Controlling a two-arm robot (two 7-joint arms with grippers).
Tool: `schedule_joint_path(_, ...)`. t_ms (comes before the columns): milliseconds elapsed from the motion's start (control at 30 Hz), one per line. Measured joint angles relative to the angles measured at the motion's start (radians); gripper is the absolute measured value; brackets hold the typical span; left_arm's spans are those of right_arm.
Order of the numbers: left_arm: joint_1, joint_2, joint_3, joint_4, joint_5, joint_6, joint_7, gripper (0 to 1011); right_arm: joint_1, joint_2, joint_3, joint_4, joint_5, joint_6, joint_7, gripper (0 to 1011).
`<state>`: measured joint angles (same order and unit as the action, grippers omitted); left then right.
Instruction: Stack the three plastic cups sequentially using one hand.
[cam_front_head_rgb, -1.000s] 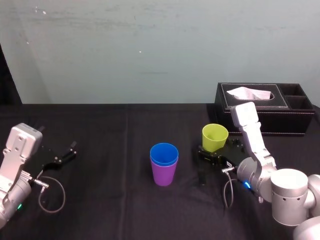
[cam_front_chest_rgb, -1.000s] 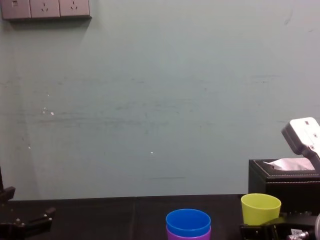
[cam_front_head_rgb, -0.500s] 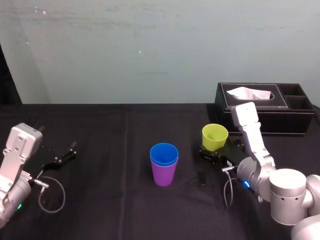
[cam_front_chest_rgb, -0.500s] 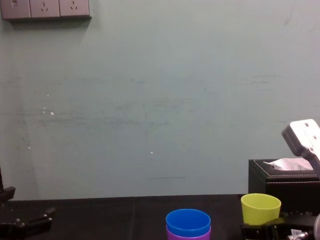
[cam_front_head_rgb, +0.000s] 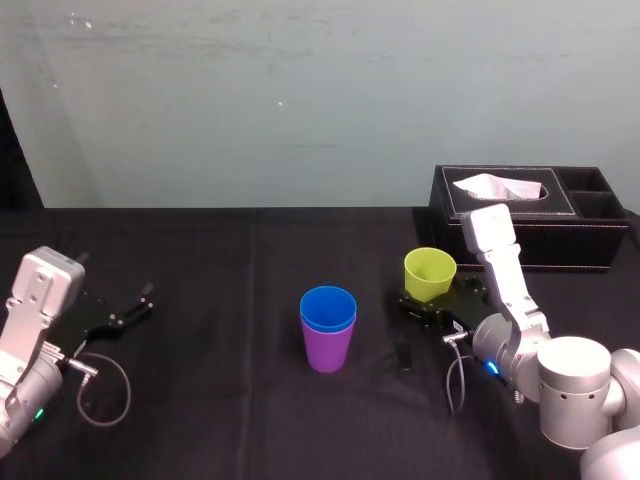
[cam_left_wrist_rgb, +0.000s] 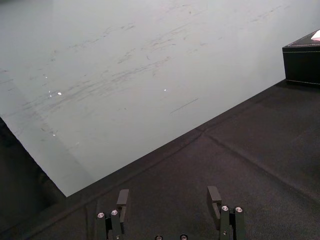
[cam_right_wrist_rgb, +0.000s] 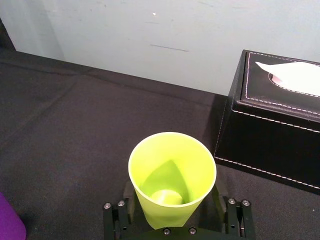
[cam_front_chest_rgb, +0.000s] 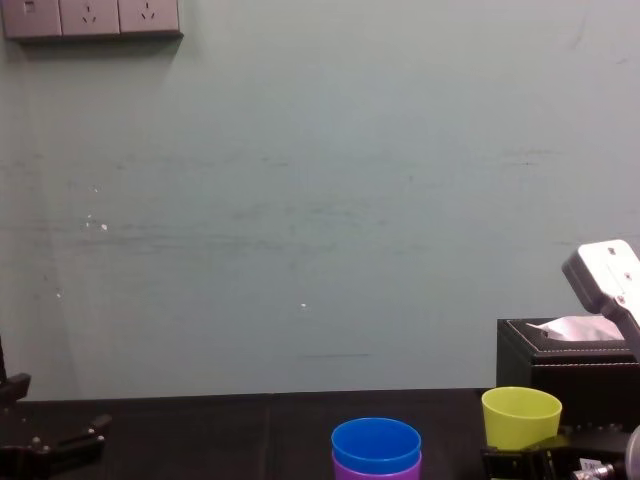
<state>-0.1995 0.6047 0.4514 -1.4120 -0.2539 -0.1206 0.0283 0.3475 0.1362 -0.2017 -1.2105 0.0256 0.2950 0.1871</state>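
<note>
The right arm (cam_front_head_rgb: 560, 385) and left arm (cam_front_head_rgb: 35, 300) were silver-grey with rounded cylindrical joints, each trailing a thin grey cable (cam_front_head_rgb: 105, 385). A blue light (cam_front_head_rgb: 492, 369) glowed on the right, a green light (cam_front_head_rgb: 38, 413) on the left. The black left gripper (cam_left_wrist_rgb: 170, 197) and right gripper (cam_right_wrist_rgb: 172, 190) bore silver screws (cam_left_wrist_rgb: 101, 215).

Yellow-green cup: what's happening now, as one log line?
blue cup nested in purple cup | right gripper open around yellow-green cup | left gripper parked, open

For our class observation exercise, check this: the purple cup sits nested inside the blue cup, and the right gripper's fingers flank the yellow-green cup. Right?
Wrong way round: the blue cup sits nested inside the purple cup, as the head view shows. The right gripper does flank the yellow-green cup.
</note>
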Motion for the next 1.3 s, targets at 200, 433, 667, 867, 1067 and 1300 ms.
schedule_joint_path(200,0.0,0.0,0.0,0.0,0.0,0.0,0.0,1000,-0.001,0.001,-0.001,-0.002,0.0,0.001,0.0,844)
schedule_joint_path(433,0.0,0.0,0.0,0.0,0.0,0.0,0.0,1000,-0.002,0.002,-0.002,-0.004,0.001,0.002,0.0,715)
schedule_joint_path(667,0.0,0.0,0.0,0.0,0.0,0.0,0.0,1000,-0.008,0.006,-0.006,-0.019,-0.002,-0.001,0.004,715)
schedule_joint_path(867,0.0,0.0,0.0,0.0,0.0,0.0,0.0,1000,-0.032,0.028,-0.018,-0.083,-0.014,-0.007,0.027,715)
schedule_joint_path(1067,0.0,0.0,0.0,0.0,0.0,0.0,0.0,1000,-0.056,0.064,-0.028,-0.191,-0.016,0.018,0.073,715)
schedule_joint_path(1300,0.0,0.0,0.0,0.0,0.0,0.0,0.0,1000,-0.071,0.115,-0.043,-0.322,0.009,0.089,0.146,715)
